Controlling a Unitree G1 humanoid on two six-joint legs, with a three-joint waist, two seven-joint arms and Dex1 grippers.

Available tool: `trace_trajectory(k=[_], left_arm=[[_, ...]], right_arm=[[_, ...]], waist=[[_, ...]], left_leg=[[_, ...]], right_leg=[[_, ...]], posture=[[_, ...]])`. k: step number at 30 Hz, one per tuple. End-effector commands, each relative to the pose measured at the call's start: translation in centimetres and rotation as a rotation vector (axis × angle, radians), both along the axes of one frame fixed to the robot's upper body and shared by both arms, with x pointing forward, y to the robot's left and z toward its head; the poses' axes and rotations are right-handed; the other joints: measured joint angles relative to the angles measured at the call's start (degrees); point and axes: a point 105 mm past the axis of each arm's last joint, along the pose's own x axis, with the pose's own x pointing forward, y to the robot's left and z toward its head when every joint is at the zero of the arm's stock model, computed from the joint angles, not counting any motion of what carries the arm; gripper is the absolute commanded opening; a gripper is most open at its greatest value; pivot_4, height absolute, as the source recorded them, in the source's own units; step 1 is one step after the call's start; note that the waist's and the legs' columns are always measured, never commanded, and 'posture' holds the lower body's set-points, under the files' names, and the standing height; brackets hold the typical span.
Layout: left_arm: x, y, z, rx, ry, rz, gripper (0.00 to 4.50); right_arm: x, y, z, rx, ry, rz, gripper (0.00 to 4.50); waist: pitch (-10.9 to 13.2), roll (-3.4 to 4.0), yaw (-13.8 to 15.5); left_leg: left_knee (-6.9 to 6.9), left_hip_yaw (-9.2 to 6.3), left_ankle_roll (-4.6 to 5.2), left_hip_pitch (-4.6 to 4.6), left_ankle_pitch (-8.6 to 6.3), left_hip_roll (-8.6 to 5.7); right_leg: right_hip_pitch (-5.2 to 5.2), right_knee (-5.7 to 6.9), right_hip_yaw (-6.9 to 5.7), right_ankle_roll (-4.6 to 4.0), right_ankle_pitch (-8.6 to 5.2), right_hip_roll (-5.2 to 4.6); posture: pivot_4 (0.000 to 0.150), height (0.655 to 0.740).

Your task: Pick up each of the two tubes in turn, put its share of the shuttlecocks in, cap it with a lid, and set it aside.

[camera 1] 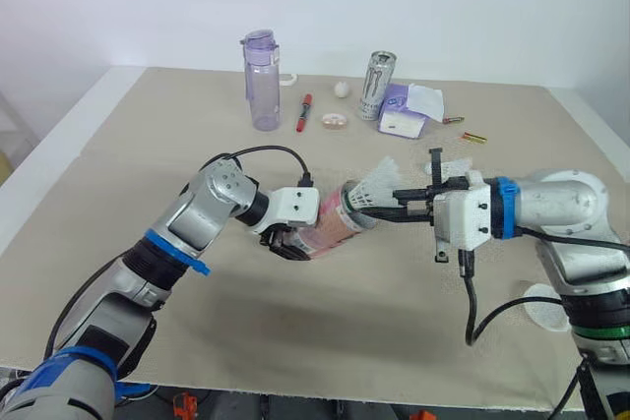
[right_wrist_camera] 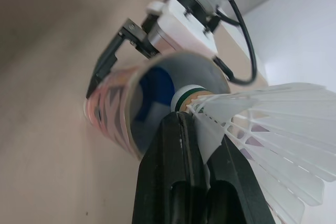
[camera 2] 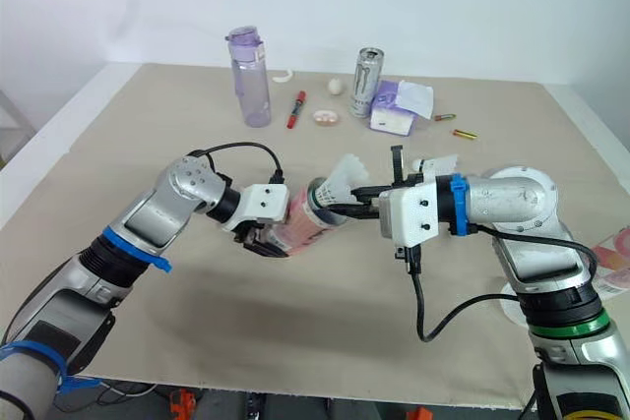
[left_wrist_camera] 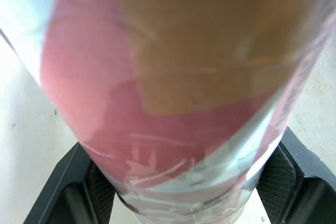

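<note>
We see the left gripper (camera 2: 270, 240) holding a pink tube (camera 2: 313, 221). The right gripper (camera 2: 342, 207) holds a shuttlecock (camera 2: 346, 176) at its mouth.

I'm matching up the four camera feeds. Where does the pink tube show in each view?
Left eye view: tube, tilted, about the centre.
Right eye view: tube, same tilt, just left of centre.
Left wrist view: tube close up, its pink wall facing the camera.
Right wrist view: tube with its open mouth towards the camera, shuttlecock at its rim.
Shared landmark: left gripper clamped on the tube.
</note>
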Motion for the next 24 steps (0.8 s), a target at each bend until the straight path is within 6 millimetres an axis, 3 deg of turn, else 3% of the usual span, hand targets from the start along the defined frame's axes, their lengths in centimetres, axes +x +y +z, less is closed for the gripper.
trace_trajectory(k=[1, 2, 4, 7, 10, 12, 16, 19, 24], left_arm=[[0.1, 0.4, -0.9, 0.056, -0.003, 0.018, 3.01], [0.1, 0.5, -1.0, 0.059, -0.003, 0.019, 3.01], [0.1, 0.6, -1.0, 0.064, -0.005, 0.021, 3.01], [0.1, 0.8, -1.1, 0.071, -0.004, 0.020, 3.01], [0.0, 0.9, -1.1, 0.076, -0.002, 0.019, 3.01], [-0.1, 0.9, -1.1, 0.078, -0.001, 0.017, 3.01], [-0.1, 0.7, -1.1, 0.078, -0.002, 0.008, 3.01], [-0.2, 0.5, -0.9, 0.075, -0.004, 0.002, 3.01], [-0.2, 0.3, -0.8, 0.072, -0.009, -0.002, 3.01]], right_arm=[[-0.7, 0.1, 0.9, -0.034, -0.023, 0.040, 1.63], [-0.8, 0.1, 1.2, -0.025, -0.023, 0.040, 1.63], [-1.0, -0.2, 2.2, 0.016, -0.021, 0.034, 2.64], [-1.2, -0.9, 4.2, 0.174, 0.061, -0.010, 3.37], [-0.5, -3.2, 5.2, 0.335, 0.181, -0.129, 4.44], [0.6, -5.2, 5.8, 0.472, 0.227, -0.231, 4.44], [2.5, -9.6, 4.4, 0.679, 0.369, -0.478, 4.44], [4.0, -13.6, 2.2, 0.809, 0.418, -0.703, 4.44], [5.6, -19.8, -2.5, 0.838, 0.418, -1.018, 4.44]], waist=[[0.0, 0.00, 0.0], [0.0, 0.00, 0.0], [0.0, 0.00, 0.0], [0.0, -0.01, 0.0], [0.0, 0.00, 0.0], [0.0, -0.03, 0.0], [0.0, -0.04, -0.1], [0.0, -0.11, 0.0], [-0.1, -0.08, -0.1]], left_leg=[[0.00, 0.00, 0.01, 0.01, 0.00, 0.00], [0.00, 0.00, 0.00, 0.02, 0.00, 0.00], [0.00, -0.01, 0.00, 0.02, 0.00, 0.01], [0.00, -0.01, 0.00, 0.03, 0.00, 0.01], [-0.01, -0.01, 0.01, 0.01, 0.00, 0.01], [-0.01, -0.03, 0.01, 0.02, 0.00, 0.02], [-0.02, -0.02, 0.01, 0.05, 0.00, 0.04], [-0.04, -0.06, 0.01, 0.07, 0.00, 0.06], [-0.03, 0.05, 0.01, 0.06, 0.00, 0.00]], right_leg=[[0.00, 0.00, -0.01, -0.01, 0.01, -0.01], [0.01, 0.00, -0.01, -0.01, 0.01, -0.01], [0.01, 0.00, -0.02, -0.02, 0.01, -0.01], [0.02, 0.00, -0.02, -0.03, 0.01, -0.01], [0.00, 0.00, -0.02, -0.06, 0.04, -0.03], [0.02, 0.00, -0.04, -0.09, 0.05, -0.02], [0.03, 0.00, -0.08, -0.35, 0.20, -0.02], [0.04, 0.00, -0.14, -0.28, 0.16, 0.01], [0.03, 0.00, -0.03, -0.06, 0.05, -0.03]], posture=[[0.150, 0.7400], [0.150, 0.7400], [0.150, 0.7400], [0.150, 0.7400], [0.150, 0.7400], [0.150, 0.7400], [0.150, 0.7400], [0.150, 0.7400], [0.150, 0.7400]])
